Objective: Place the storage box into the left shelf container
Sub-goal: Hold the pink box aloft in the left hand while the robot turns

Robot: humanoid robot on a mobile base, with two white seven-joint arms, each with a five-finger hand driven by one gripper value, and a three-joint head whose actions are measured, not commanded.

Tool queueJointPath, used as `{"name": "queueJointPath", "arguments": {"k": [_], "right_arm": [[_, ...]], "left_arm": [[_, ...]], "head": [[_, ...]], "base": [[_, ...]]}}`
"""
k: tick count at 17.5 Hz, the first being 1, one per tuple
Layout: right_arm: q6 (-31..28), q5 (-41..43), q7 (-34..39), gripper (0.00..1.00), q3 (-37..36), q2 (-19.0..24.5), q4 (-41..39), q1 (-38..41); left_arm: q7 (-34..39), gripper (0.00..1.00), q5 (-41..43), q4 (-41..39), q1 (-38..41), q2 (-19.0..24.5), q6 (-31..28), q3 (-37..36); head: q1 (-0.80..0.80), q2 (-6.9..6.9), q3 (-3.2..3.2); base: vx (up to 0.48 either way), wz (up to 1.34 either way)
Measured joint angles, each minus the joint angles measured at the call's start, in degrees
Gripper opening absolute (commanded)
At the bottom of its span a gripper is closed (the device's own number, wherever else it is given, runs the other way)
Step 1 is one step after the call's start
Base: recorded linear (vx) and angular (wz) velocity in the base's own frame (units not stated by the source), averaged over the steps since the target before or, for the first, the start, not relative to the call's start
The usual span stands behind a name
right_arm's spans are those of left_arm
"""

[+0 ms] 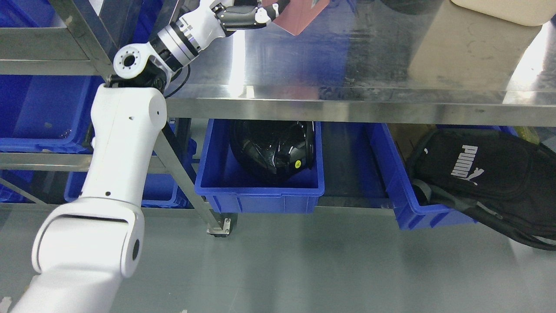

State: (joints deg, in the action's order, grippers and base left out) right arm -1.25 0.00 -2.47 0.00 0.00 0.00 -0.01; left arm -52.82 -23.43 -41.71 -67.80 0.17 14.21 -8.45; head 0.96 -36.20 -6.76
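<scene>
Left hand (pixel 247 15) is seen closed around the pink box (pixel 299 15), which is being held above the steel table (pixel 304 65); placing into a shelf bin (pixel 39 113) is judged outstanding.

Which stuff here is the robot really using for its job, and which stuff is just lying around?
For the job:
- left hand, at the top edge
- pink storage box, at that hand
- blue shelf bins on the left

Just lying about:
- black helmet in the middle blue bin
- black bag
- beige box on the steel table
</scene>
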Motion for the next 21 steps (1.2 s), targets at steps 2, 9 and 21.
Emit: {"name": "queueJointPath", "arguments": {"k": [2,9,21], "right_arm": [[0.0,0.0,0.0,1.0,0.0,0.0,0.0,0.0],[0.0,0.0,0.0,1.0,0.0,0.0,0.0,0.0],[0.0,0.0,-0.2,1.0,0.0,0.0,0.0,0.0]], "left_arm": [[2.0,0.02,-4.5,-6.6,6.5,0.0,0.4,1.6],[9.4,0.02,-11.6,-28.5,31.7,-0.1,16.3,0.8],[9.8,0.02,-12.9,-42.8,56.4,-0.2,22.9,-3.3]], "head": [[0.0,0.0,0.0],[0.0,0.0,0.0],[0.0,-0.01,0.0]], "base": [[0.0,0.0],[-0.009,0.37],[0.096,1.32]]}}
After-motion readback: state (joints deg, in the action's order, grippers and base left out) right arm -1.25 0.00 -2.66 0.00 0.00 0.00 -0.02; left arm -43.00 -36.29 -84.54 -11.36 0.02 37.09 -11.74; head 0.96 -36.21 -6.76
